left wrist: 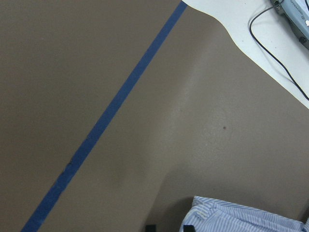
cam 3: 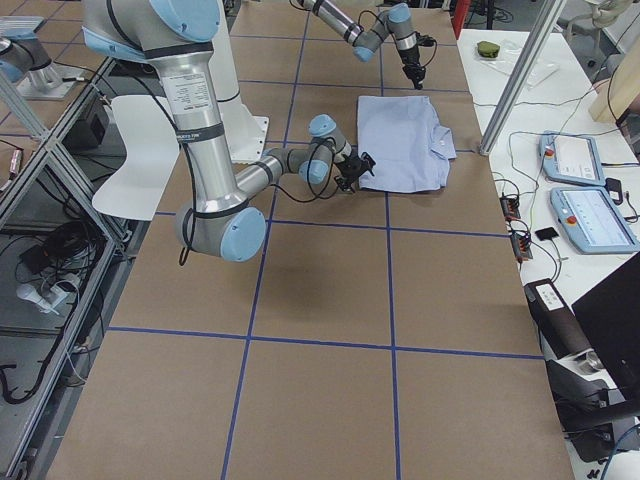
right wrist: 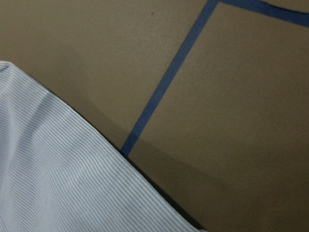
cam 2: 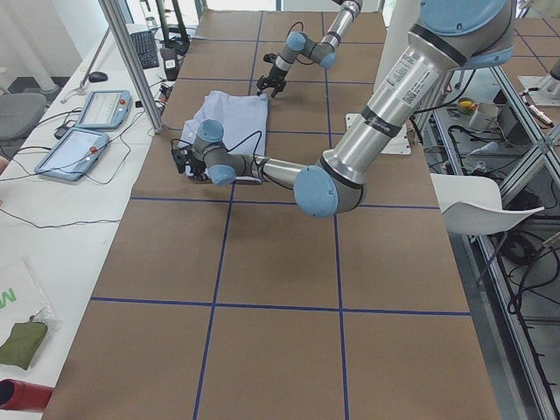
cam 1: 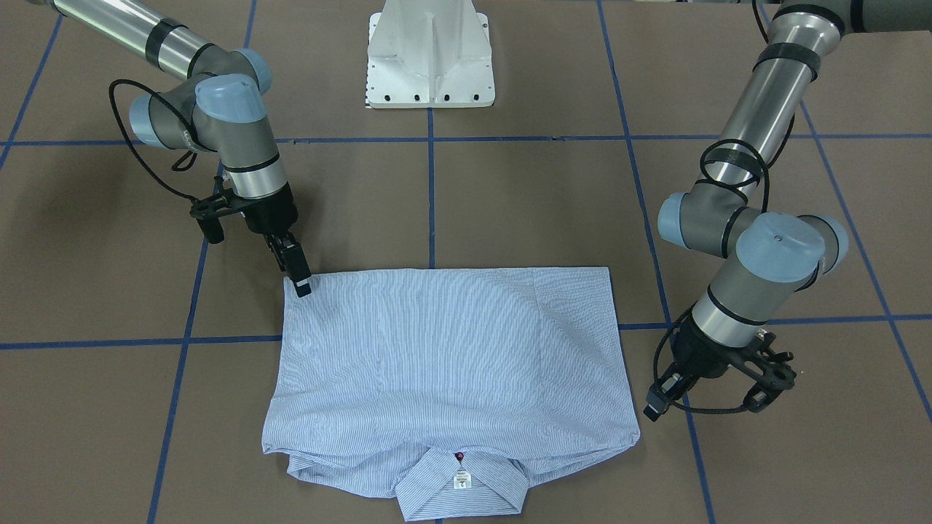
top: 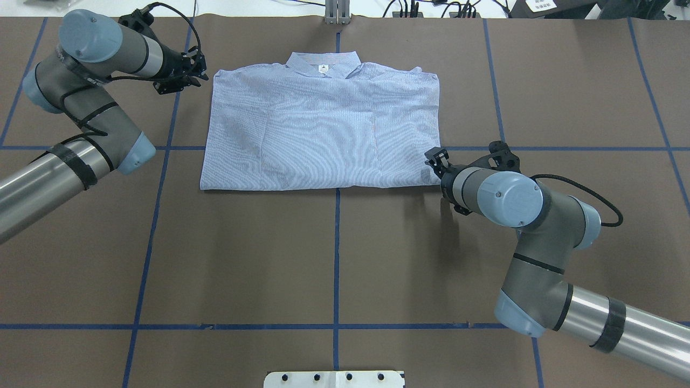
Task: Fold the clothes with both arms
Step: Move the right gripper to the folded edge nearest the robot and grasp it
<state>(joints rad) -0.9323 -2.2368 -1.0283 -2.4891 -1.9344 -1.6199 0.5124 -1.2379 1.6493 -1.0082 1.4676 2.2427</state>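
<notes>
The brown taped table point(top: 242, 258) holds the folded shirt point(top: 323, 134). My left gripper point(top: 200, 71) is parted and empty, beside the shirt's shoulder. My right gripper point(cam 1: 301, 284) sits at the near corner, and it is wide open.

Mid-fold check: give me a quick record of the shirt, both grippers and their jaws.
shirt: flat on the table, folded to a rough rectangle, no sleeve sticking out
collar: on the edge far from the robot, label showing
left gripper: just beside the shirt's far corner, jaws slightly apart in the wrist view
right gripper: tip at the shirt's near corner, jaws wide open
cloth lifted: none visible
</notes>
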